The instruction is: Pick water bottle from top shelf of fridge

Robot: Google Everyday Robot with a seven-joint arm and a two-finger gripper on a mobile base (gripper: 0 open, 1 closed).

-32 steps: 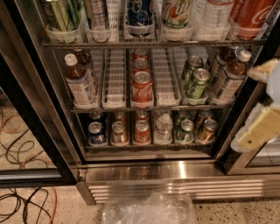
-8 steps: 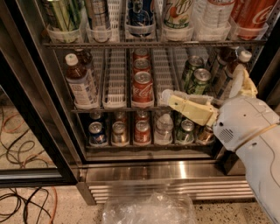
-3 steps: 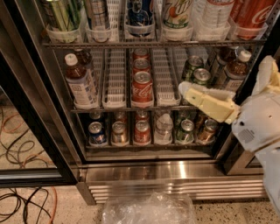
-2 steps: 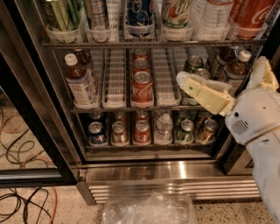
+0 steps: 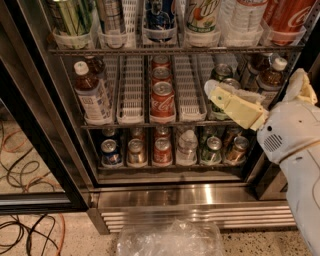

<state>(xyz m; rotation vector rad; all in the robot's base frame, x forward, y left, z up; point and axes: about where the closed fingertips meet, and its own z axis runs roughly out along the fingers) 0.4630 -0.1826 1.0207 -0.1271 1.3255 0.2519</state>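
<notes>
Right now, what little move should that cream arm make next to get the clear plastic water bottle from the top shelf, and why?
Probably rise, drifting slightly left. The cream gripper sits level with the middle wire rack, before the green metal cans, while the clear ribbed plastic water bottle stands on the dark wire top shelf, above and a little left of it.

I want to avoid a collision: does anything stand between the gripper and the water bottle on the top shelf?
No loose thing does. The gripper hangs before the middle rack, below and right of the water bottle. Only the front edge of the top shelf lies between them.
</notes>
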